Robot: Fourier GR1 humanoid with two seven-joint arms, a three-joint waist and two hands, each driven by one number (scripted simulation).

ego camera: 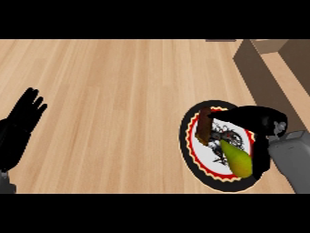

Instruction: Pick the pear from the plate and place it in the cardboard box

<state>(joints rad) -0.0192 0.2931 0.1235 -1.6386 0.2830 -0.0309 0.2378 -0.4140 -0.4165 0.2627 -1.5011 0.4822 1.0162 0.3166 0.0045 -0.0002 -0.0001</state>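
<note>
I have the right hand (259, 119) hanging over the upper part of the plate (187, 136), its black fingers curled downward and reaching toward the left across the plate's centre. From this steep angle I cannot tell whether those fingers are closed on anything; the hand hides what is beneath it. The pear (237, 159) lies on the lower right part of the plate, yellow-green, its narrow end pointing up toward the hand. It looks free of the fingers, just below them, so I judge the pick is not yet made and the hand is lining up above the fruit before closing.

A reddish-brown edge shows at the plate's left rim under the fingers; I cannot say what it is. The plate itself has a black rim with a red ring and a dark pattern inside.

The cardboard box (271, 63) stands at the upper right of the desk (117, 91), near the plate, its open top facing up, a short carry for the same arm.

My left hand (16, 127) rests at the left edge, open, fingers straight and pointing up, well apart from everything and out of the way.
</note>
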